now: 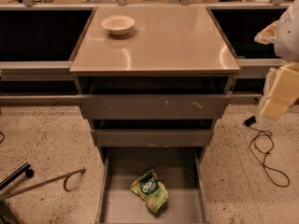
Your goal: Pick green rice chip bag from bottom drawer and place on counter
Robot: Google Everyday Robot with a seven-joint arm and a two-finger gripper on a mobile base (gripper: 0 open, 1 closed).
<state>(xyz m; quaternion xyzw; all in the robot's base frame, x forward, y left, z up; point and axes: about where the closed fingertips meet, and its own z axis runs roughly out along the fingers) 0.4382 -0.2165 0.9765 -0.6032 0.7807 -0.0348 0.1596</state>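
The green rice chip bag (150, 191) lies flat on the grey floor of the open bottom drawer (117, 204), near its middle and slightly tilted. The counter (163, 41) is the glossy beige top of the cabinet above the drawers. My arm (281, 90) enters from the right edge of the camera view. My gripper (266, 33) is at the far right, beside the counter's right side and well above its level. It is high above the bag, well to its right, and holds nothing that I can see.
A white bowl (117, 24) stands on the counter's back left. The two upper drawers (152, 107) stick out partly above the bottom drawer. A black cable (264, 153) lies on the speckled floor to the right. A metal leg (42, 183) lies on the floor to the left.
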